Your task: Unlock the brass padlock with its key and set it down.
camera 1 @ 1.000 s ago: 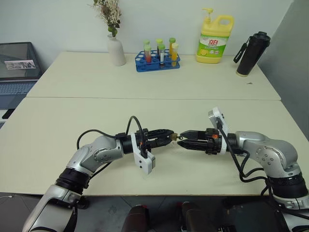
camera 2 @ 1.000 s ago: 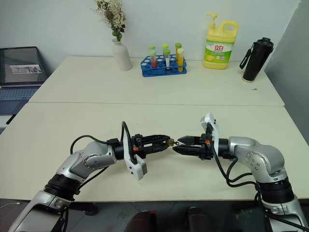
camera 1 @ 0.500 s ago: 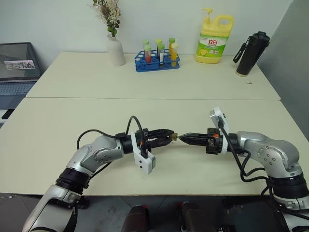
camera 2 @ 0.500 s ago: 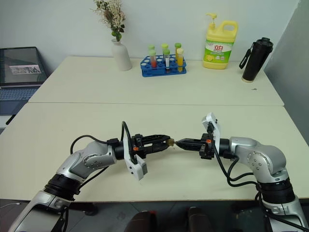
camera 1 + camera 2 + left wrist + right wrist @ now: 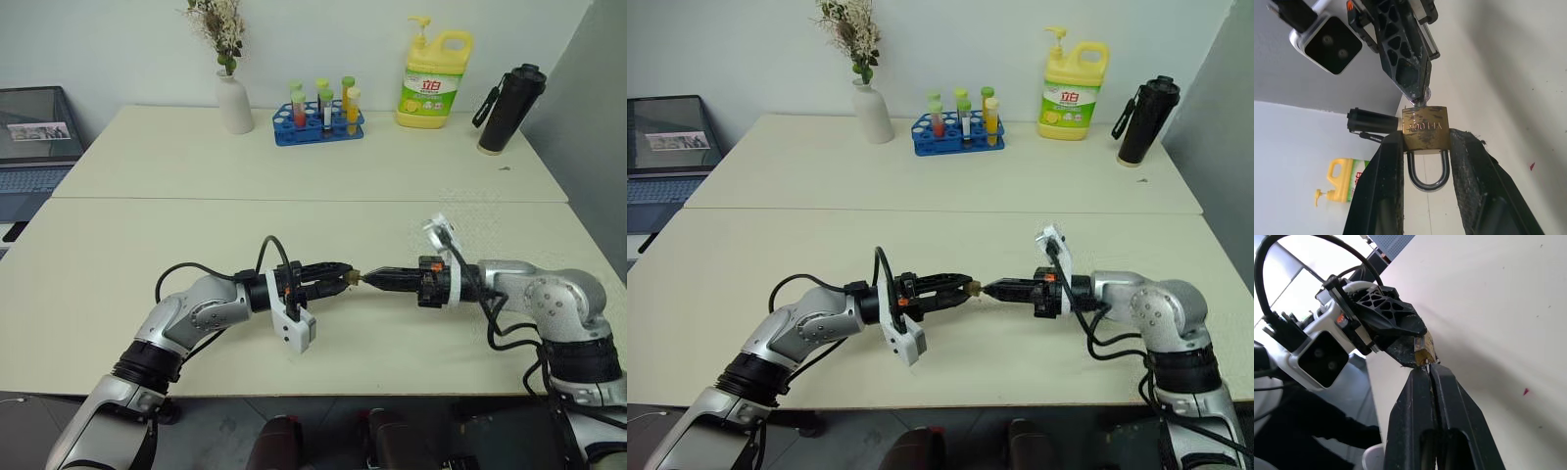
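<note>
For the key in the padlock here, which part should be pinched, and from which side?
Probably the key's flat head jutting from the brass padlock's keyway face, approached opposite the shackle. The left end effector covers the body's sides, leaving only that end free; the right end effector is shut there.

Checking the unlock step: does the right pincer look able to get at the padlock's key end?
Probably yes: the right pincer is shut at the padlock, whose key end juts free of the left pincer.
</note>
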